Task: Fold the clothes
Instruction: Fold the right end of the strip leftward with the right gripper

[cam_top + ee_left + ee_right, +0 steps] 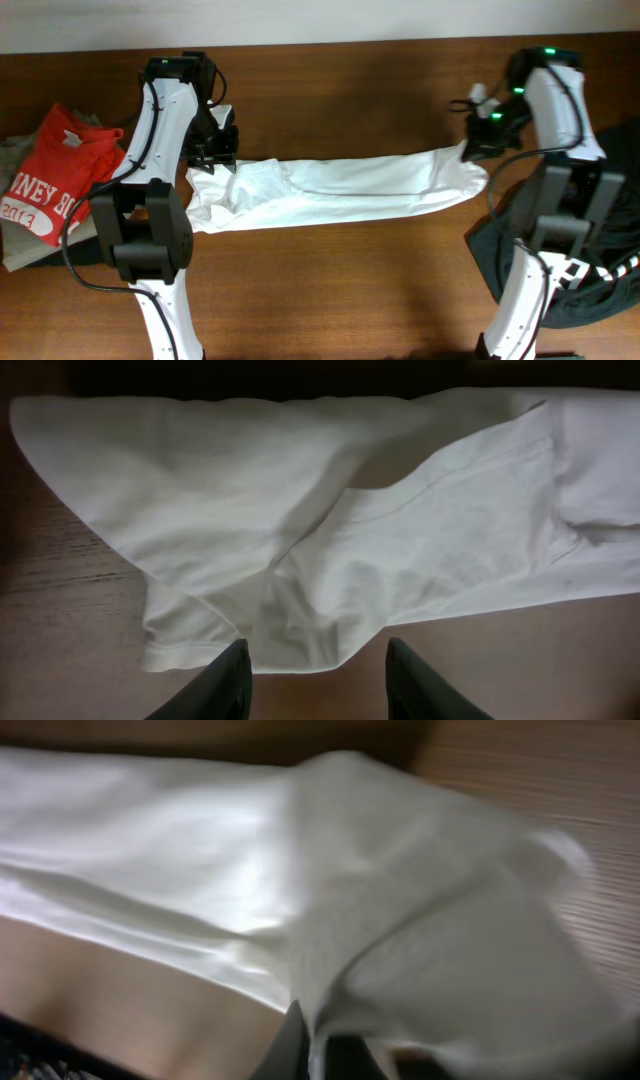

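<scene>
A white garment lies stretched in a long band across the middle of the wooden table. My left gripper hovers over its left end; in the left wrist view its fingers are open and empty, just past the cloth's hem. My right gripper is at the garment's right end. In the right wrist view its fingers are shut on a fold of the white cloth, which drapes over them.
A red shirt with white lettering lies on a pale garment at the left edge. A dark garment is heaped at the right edge beside the right arm's base. Bare wood runs along the front of the table.
</scene>
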Controlling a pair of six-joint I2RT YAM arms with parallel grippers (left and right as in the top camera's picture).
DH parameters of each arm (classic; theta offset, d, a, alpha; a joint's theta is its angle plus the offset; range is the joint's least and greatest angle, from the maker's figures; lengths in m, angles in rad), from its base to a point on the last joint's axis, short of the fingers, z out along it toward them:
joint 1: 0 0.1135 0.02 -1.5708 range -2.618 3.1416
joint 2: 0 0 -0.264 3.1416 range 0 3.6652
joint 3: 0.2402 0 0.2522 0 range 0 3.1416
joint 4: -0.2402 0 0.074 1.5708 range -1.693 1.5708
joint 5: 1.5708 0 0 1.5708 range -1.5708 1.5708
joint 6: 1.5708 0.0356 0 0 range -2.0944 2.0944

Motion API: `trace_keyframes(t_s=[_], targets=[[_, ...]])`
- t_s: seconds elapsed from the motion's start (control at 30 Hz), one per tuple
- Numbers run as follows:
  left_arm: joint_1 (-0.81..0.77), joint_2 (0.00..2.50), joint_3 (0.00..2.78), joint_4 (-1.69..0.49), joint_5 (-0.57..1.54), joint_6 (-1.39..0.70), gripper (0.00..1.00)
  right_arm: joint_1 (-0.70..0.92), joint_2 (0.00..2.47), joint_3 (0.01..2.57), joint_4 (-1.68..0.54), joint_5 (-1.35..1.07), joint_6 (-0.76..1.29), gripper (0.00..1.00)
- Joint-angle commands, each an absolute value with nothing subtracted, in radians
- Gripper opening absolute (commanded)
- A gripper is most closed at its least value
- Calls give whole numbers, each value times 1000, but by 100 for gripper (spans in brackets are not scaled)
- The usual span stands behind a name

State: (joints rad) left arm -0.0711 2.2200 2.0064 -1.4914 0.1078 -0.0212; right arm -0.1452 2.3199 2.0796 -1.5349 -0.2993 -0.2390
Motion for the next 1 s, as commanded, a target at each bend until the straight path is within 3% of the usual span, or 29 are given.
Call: trace_keyframes(t_s=[0.0,0.2,0.23,0.27,0.3,0.4,0.53,0.63,0.67,0.87,0.93,0.97], targets=[[-68,2202,2012,-1493,115,-7,43,19,2307,2091,-1533,-292,-146,4],[-68,2202,2012,-1496,115,-7,43,348,2313,2091,-1434,-291,-69,6],[-68,2202,2012,-1497,115,-7,43,368,2313,2091,-1427,-291,-69,11],[-68,2202,2012,-1497,115,-7,43,393,2313,2091,-1417,-291,-70,39],[-68,2202,2012,-1497,115,-7,44,409,2313,2091,-1413,-291,-73,56],[-68,2202,2012,-1500,115,-7,50,399,2313,2091,-1408,-291,-73,60],[-66,2202,2008,-1504,19,-7,56,287,2300,2109,-1488,-173,-69,55],[-33,2203,1956,-1474,-22,2,71,168,2289,2125,-1600,-165,-43,58],[-14,2203,1917,-1433,-23,27,72,130,2289,2124,-1627,-164,-43,58],[74,2204,1651,-1139,223,205,71,70,2289,2124,-1641,-164,-43,59],[70,2204,1593,-1101,275,241,63,72,2289,2124,-1638,-164,-43,59],[67,2204,1559,-1078,274,241,51,72,2289,2124,-1638,-164,-43,59]])
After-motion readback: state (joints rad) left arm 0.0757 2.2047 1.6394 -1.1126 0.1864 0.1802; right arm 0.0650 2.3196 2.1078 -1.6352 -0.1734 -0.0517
